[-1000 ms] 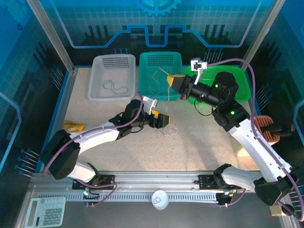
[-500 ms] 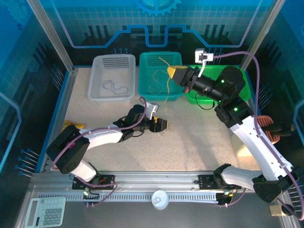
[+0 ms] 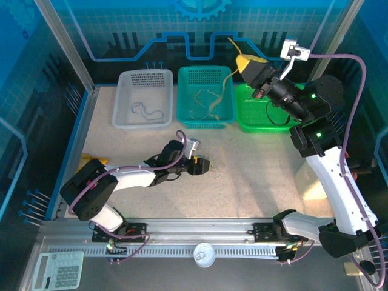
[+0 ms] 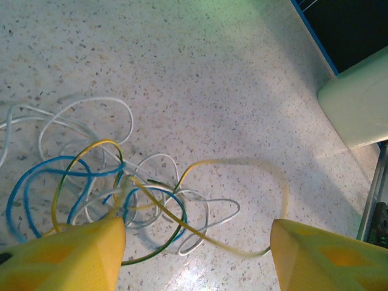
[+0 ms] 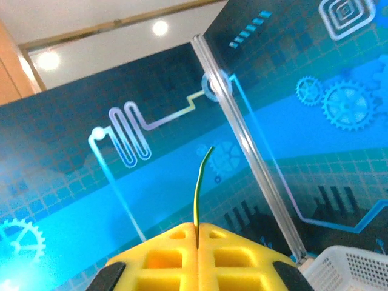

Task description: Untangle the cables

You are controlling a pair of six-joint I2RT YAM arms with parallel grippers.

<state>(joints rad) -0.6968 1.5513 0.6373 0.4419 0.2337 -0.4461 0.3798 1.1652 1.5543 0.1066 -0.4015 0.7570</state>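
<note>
Speckled counter (image 3: 260, 176), centre: tangle (image 4: 130, 195) between left fingers (image 4: 66, 254), spread apart, gripping nothing. Right fingers (image 5: 176, 257) clamped on yellow strand (image 5: 202, 182), high at far right, trailing over teal basket (image 3: 205, 123). Pull-out step, likely. Next: close left on one loop, lift slowly.

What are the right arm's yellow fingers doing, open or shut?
Shut. The right fingers press together, pinching a thin yellow-green cable that sticks up from the seam between them.

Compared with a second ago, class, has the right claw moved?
Yes. The right claw, shut on a yellowish cable, has moved right and back, from over the teal basket to beyond the green basket.
</note>
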